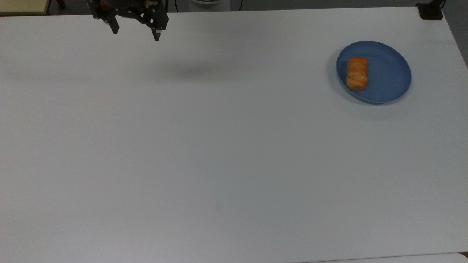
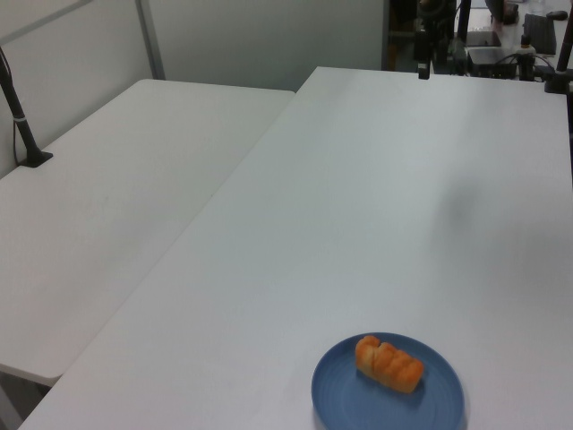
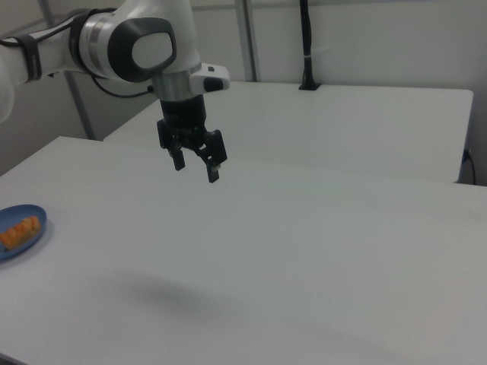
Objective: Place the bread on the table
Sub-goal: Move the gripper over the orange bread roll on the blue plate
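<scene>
Clearly the gripper (image 1: pixel 135 34), spread wide and empty, hangs well apart from the bread (image 1: pixel 357 73), so a hasty grasp could shove the blue plate (image 1: pixel 393 78) across the table (image 1: pixel 219 153).

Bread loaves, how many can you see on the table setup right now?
1. The bread lies on the blue plate, toward the plate's left side in the top view, near the table's right end.

White arm (image 3: pixel 91 34) here, smooth rounded shells, with dark grey round caps at the joints and a black band near the right view's left edge. A black cable trails beneath it. Below the white wrist block hangs the tool (image 3: pixel 195 163), all black, angular, with two slim fingers (image 1: pixel 156 35) set apart.
</scene>
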Controlling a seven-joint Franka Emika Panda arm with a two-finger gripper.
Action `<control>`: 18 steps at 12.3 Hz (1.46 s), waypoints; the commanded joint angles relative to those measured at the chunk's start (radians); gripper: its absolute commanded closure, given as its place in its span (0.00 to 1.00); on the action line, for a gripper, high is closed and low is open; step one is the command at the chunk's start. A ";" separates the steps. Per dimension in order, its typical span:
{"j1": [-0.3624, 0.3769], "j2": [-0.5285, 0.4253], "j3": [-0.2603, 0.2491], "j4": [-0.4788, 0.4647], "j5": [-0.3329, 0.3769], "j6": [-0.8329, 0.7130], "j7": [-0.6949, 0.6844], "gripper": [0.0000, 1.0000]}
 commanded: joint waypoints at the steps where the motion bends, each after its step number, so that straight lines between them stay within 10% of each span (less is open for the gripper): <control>1: 0.015 -0.029 0.073 0.006 0.095 0.019 0.022 0.00; 7: 0.171 0.050 0.355 0.058 0.086 0.159 0.500 0.00; 12: 0.346 0.218 0.431 0.123 0.060 0.270 0.679 0.00; 18: 0.464 0.437 0.530 0.121 -0.199 0.421 0.987 0.00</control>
